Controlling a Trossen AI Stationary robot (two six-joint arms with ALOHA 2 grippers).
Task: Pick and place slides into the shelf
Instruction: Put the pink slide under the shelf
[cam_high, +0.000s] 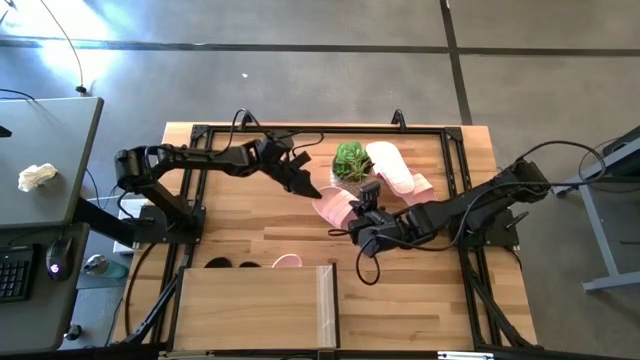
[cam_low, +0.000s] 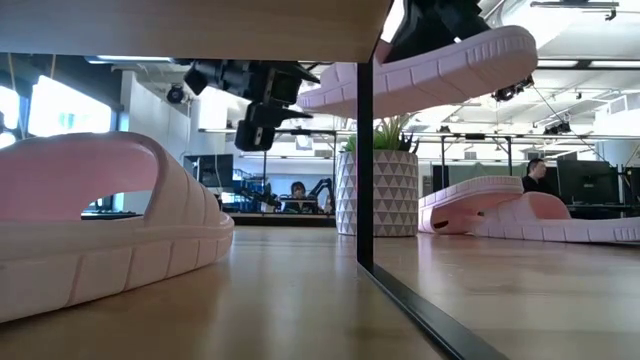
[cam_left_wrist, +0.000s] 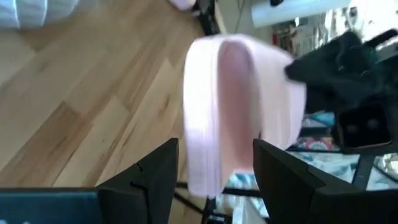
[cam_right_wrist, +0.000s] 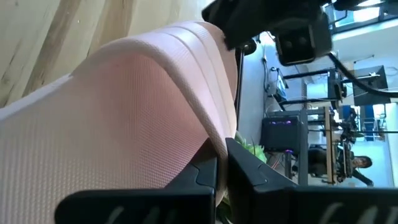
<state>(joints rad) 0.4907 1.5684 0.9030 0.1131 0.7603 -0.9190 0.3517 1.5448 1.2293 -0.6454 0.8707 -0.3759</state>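
A light pink slide (cam_high: 333, 208) hangs in the air over the table's middle, held by my right gripper (cam_high: 362, 212); in the low view the slide (cam_low: 420, 78) floats tilted, across the shelf's dark side edge (cam_low: 365, 170). My left gripper (cam_high: 305, 187) is open and hovers just short of that slide's left end (cam_left_wrist: 233, 106), fingers either side of it in the left wrist view, touching nothing. Two more pink slides (cam_high: 392, 167) lie by the potted plant (cam_high: 350, 160). Under the shelf (cam_high: 255, 305) stand two black slides (cam_high: 230, 264) and a pink one (cam_high: 287, 261). My right gripper (cam_right_wrist: 225, 171) is shut on the pink slide, pinching a thin pink edge (cam_right_wrist: 214, 146) between its two fingers; it looks like the ribbed strap's edge. The fingers reach down from above (cam_low: 440, 20). The slide is lifted clear of the table, sole down, tilted.
The plant pot (cam_low: 380, 190) stands right behind the lifted slide, near the table's far edge. The shelf fills the near left part of the table; bare wood (cam_high: 400, 290) lies to its right. A desk with a keyboard stands beyond the table's left side. People sit in the far room.
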